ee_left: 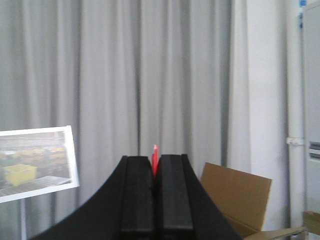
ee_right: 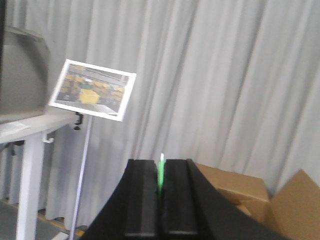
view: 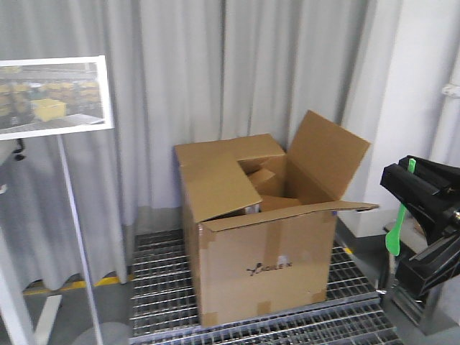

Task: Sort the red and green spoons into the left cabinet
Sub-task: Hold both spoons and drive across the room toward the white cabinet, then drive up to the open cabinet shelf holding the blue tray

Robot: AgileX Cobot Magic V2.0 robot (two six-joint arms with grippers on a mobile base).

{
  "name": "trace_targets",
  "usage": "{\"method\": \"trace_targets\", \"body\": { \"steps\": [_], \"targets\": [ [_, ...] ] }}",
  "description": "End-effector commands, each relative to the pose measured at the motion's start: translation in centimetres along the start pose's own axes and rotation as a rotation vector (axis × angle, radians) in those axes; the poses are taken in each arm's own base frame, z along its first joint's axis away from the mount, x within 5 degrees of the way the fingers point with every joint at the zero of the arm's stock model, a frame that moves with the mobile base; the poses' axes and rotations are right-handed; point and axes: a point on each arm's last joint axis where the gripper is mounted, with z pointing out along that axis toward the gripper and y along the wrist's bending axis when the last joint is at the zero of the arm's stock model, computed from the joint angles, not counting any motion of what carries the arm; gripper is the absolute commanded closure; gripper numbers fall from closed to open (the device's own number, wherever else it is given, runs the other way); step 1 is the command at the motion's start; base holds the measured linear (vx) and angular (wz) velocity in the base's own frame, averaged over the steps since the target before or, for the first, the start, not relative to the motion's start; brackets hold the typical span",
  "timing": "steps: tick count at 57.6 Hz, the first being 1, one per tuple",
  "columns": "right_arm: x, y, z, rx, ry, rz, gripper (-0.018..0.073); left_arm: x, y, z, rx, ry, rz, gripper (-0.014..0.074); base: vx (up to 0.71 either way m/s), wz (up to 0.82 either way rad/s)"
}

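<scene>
- My left gripper [ee_left: 156, 167] is clamped on the red spoon [ee_left: 155, 155]. From the left wrist view only a thin sliver pokes up between the fingers. With that little showing I can't judge how much handle is actually pinched, so a jolt could let it slide out.
- My right gripper [ee_right: 160, 172] is clenched on the green spoon [ee_right: 161, 165], same story from its wrist cam. In the front view the green one hangs down below the fingers with the bowl at the bottom [view: 394, 233]. Long, thin plastic held near one end is my worry: it could swing or pivot in the grip when I turn.
- That dangling bowl is also the first thing that would clip a shelf edge or door frame, and then the spoon gets levered out of my fingers.
- Next out is the open cardboard box [view: 262, 266] on the metal grating [view: 158, 287]. A raised flap sticks up towards my right side, so a low sweep could snag it. A spoon dropped here might go into the box or through the grating gaps.
- Further left is a picture board on a thin stand [view: 54, 97], which looks easy to knock if my left arm swings wide.
- Behind it all there's just grey curtain [view: 180, 72]. I can't make out the left cabinet in any view, so I'd be turning blind. My biggest risk is misjudging where the doors and shelves are.
</scene>
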Motion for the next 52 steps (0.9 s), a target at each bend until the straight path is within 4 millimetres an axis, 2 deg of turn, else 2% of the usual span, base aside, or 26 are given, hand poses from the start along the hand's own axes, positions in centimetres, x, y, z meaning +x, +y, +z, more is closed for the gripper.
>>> {"method": "trace_targets", "body": {
  "steps": [1,18,52],
  "targets": [
    [-1.51,0.1,-0.06,-0.023,-0.074,0.012,0.0568,-1.91,-0.1,0.0,0.005,-0.117,-0.011,0.0485,0.07,-0.37],
    [-1.51,0.1,-0.06,-0.023,-0.074,0.012,0.0568,-1.91,-0.1,0.0,0.005,-0.117,-0.011,0.0485,0.09,-0.47],
    [-1.51,0.1,-0.06,-0.023,-0.074,0.012,0.0568,-1.91,-0.1,0.0,0.005,-0.117,-0.011,0.0485,0.17,-0.72]
  ]
}}
